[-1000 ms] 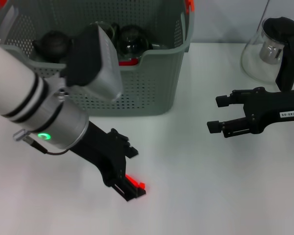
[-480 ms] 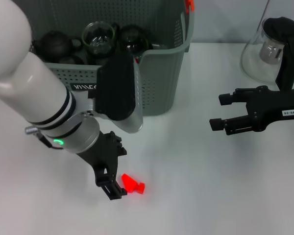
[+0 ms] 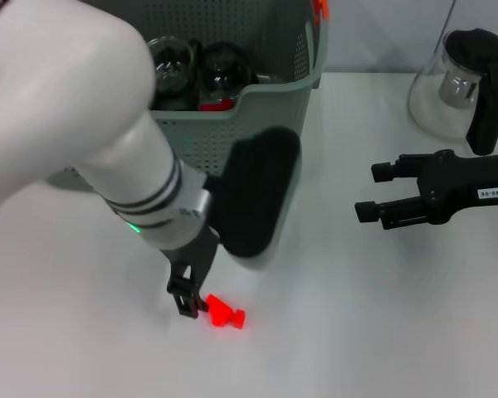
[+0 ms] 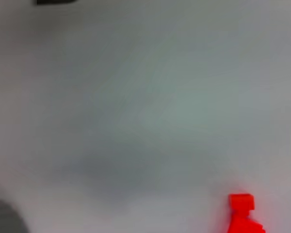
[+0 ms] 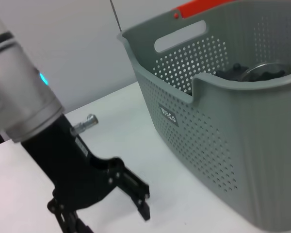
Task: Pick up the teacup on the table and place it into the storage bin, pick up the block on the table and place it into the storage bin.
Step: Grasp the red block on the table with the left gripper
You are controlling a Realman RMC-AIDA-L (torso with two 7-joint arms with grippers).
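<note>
Block [image 3: 226, 313]: one, on table | left gripper [image 3: 187, 300] beside it

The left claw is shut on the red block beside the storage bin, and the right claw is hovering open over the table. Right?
Not quite. The head view shows the red block lying free on the table, just beside the left claw, not gripped. The rest holds: it lies near the storage bin, and the right claw hovers open over the table.
</note>
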